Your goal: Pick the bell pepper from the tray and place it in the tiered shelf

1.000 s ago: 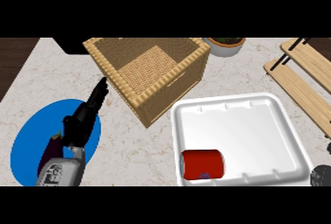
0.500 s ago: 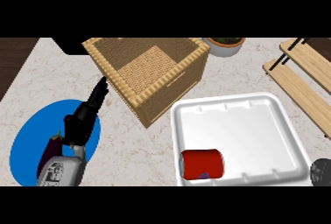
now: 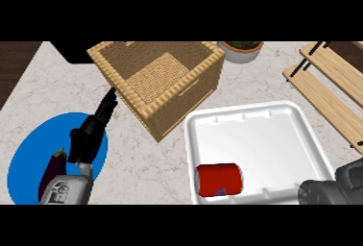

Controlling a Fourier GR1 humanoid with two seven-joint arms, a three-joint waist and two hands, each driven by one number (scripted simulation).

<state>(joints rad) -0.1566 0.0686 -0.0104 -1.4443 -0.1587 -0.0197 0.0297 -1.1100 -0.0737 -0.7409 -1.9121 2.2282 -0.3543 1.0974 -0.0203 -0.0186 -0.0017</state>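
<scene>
Bell pepper (image 3: 219,179) looks light, smooth, prob slippery; I'd wrap its sides. Left hand (image 3: 96,126) fingers straight, right hand (image 3: 333,187) can't tell.

1 bell pepper (image 3: 219,179) | 1 tray (image 3: 245,125) | 1 basket (image 3: 159,79) | 1 tiered shelf (image 3: 333,81) | 1 blue plate (image 3: 32,156) | 2 hands
</scene>
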